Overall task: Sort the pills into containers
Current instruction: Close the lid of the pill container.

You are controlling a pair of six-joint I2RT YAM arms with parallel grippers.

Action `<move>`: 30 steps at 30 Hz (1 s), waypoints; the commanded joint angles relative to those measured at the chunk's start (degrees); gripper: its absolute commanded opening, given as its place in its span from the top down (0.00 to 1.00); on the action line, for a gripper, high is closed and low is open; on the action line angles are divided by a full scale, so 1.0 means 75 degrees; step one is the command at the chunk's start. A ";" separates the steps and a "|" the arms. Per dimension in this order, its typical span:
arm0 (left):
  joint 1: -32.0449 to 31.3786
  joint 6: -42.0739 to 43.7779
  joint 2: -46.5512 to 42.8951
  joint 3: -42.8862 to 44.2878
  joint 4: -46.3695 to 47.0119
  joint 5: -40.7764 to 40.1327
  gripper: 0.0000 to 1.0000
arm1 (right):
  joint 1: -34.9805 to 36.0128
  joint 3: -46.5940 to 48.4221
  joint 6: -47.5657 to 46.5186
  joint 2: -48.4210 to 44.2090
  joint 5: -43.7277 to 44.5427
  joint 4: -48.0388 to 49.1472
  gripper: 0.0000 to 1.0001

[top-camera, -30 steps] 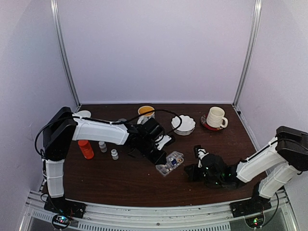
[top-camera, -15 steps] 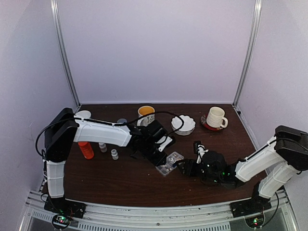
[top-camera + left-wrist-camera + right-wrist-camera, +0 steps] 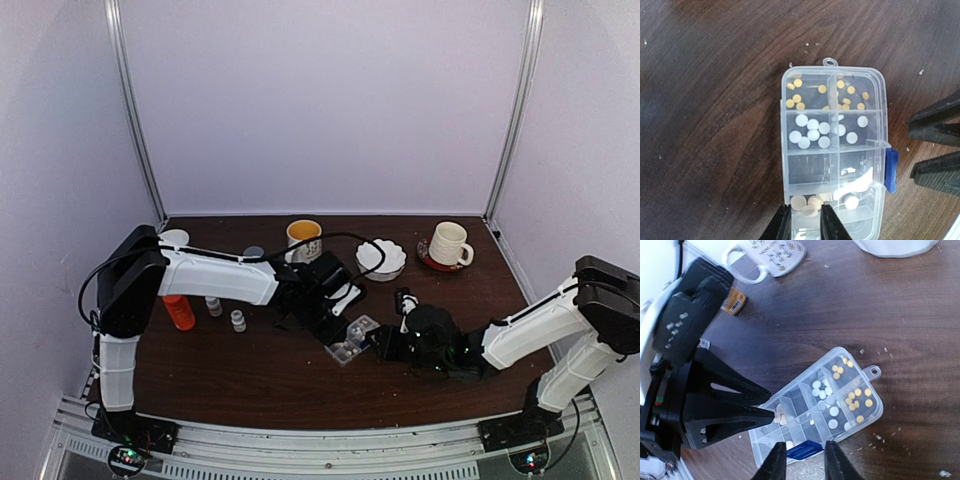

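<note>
The pills (image 3: 824,142) are lying in one clear box (image 3: 810,170) mid-counter (image 3: 715,125): roughly a dozen yellow (image 3: 797,98), about ten white (image 3: 813,124), some three tan (image 3: 799,202). The left jaws are standing slightly apart over the tan, apparently gripping nothing; any drop is best made low, inside one compartment. The right jaws are partly open just beside the blue latch (image 3: 891,171), well placed for steadying the box.

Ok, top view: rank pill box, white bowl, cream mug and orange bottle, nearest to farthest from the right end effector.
1. pill box, at the right end effector
2. white bowl, behind it
3. cream mug, back right
4. orange bottle, far left
</note>
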 commanded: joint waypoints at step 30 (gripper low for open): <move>-0.0125 -0.0119 0.0437 0.0366 -0.0568 -0.0379 0.77 | -0.0004 0.0248 -0.0046 0.0035 -0.0711 -0.1196 1.00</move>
